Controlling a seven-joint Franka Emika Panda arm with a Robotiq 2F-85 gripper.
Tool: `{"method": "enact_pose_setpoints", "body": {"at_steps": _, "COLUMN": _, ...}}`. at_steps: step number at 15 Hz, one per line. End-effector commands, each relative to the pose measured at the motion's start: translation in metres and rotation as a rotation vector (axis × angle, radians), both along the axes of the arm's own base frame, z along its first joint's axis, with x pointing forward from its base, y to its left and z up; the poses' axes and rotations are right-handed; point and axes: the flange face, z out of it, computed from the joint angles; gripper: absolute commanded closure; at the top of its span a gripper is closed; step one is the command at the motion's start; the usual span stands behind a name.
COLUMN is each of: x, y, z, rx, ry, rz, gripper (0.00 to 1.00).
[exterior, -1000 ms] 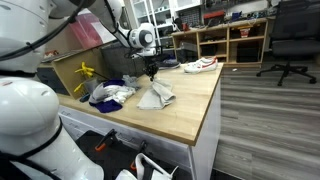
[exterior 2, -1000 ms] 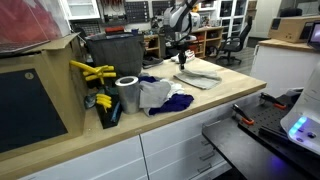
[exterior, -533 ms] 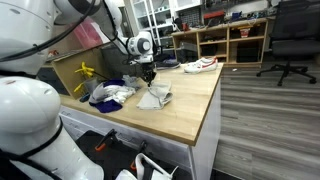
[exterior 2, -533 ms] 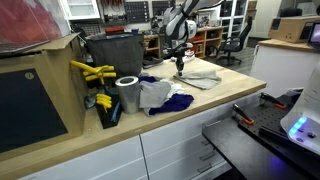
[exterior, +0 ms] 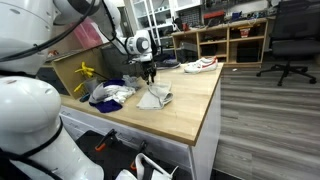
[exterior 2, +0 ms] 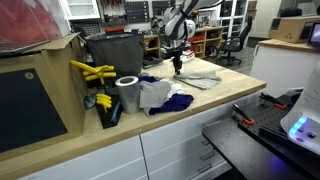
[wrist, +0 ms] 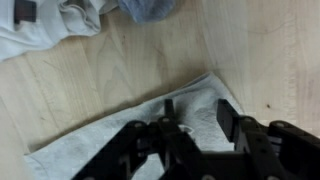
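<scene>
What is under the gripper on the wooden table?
A pale grey cloth lies flat on the wooden table beneath the gripper, whose jaws stand apart. The gripper's body is over the cloth's far edge, so the near edge can be seen.

**Three views, one worktop**

In both exterior views you stand mid-range off the worktop [exterior: 190, 120], looking across it from different corners; both share the grey cloth [exterior: 155, 97]. Your wrist camera looks straight down, close on that cloth.
</scene>
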Motion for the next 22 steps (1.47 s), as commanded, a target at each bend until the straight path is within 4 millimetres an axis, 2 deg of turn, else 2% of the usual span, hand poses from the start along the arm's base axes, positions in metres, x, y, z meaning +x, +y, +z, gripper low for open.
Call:
{"method": "enact_pose_setpoints", "body": {"at_steps": 1, "x": 0.004, "y": -0.002, "z": 0.038, "rx": 0.03, "ry": -0.08, "rz": 0.058, "gripper": 0.19}}
{"method": "enact_pose_setpoints", "body": {"at_steps": 3, "x": 0.001, "y": -0.008, "z": 0.059, "rx": 0.057, "ry": -0.073, "rz": 0.08, "gripper": 0.04}}
{"method": "enact_pose_setpoints", "body": {"at_steps": 4, "x": -0.002, "y": -0.012, "z": 0.069, "rx": 0.069, "ry": -0.058, "rz": 0.103, "gripper": 0.0}}
{"method": "enact_pose_setpoints", "body": {"at_steps": 7, "x": -0.022, "y": -0.037, "z": 0.084, "rx": 0.084, "ry": 0.027, "rz": 0.184, "gripper": 0.0}}
{"method": "enact_pose_setpoints", "body": {"at_steps": 11, "x": -0.063, "y": -0.1, "z": 0.076, "rx": 0.044, "ry": 0.162, "rz": 0.231, "gripper": 0.0}}
{"method": "enact_pose_setpoints", "body": {"at_steps": 14, "x": -0.095, "y": -0.138, "z": 0.066, "rx": 0.017, "ry": 0.236, "rz": 0.316, "gripper": 0.0}}
{"method": "enact_pose_setpoints", "body": {"at_steps": 18, "x": -0.137, "y": -0.166, "z": 0.051, "rx": -0.038, "ry": 0.28, "rz": 0.524, "gripper": 0.0}}
{"method": "enact_pose_setpoints", "body": {"at_steps": 22, "x": -0.166, "y": -0.171, "z": 0.035, "rx": -0.109, "ry": 0.242, "rz": 0.692, "gripper": 0.0}}
